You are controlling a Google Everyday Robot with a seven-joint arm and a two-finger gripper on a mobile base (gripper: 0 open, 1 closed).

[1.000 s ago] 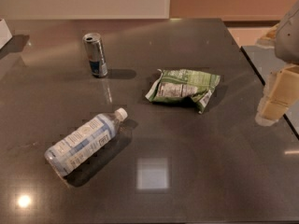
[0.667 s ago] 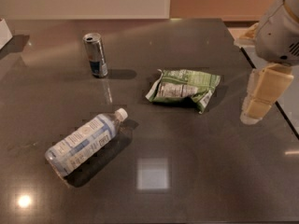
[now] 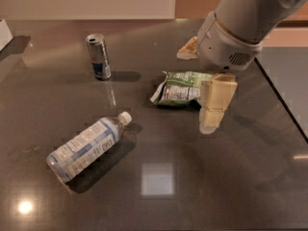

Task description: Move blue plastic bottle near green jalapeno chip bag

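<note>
**Bottle lies on its side at front left, gripper hangs by the chip bag**

Here's the picture: a wide, dark, glossy desk (image 3: 231, 186) fills the view, with ceiling lights mirrored in its surface. From the top right comes the big white robot arm (image 3: 245, 23), its thick rounded wrist housing sitting above the desk's right half.

Now the one to watch, the blue plastic bottle (image 3: 86, 148). It's down on its side at the front left, lying on a diagonal, with the white cap pointing up and to the right and the base towards the near-left corner. The pale blue-and-white label faces up, and a dark shadow runs along the bottle's near side. Nothing is touching it.

Across to the green jalapeno chip bag (image 3: 180, 88), crumpled and flat on the desk right of centre, well apart from the bottle, with bare desk between the two.

The gripper (image 3: 210, 124) is a beige block pointing down at a slight tilt from the wrist. It overlaps the bag's right end in this view, and its tip reaches below the bag's near edge. Is it touching the bag? Cannot tell. Released or clenched? Released, and it carries nothing.

At the back left, upright and on its own, stands a slim silver-and-blue can (image 3: 98, 57), far from the gripper.
</note>
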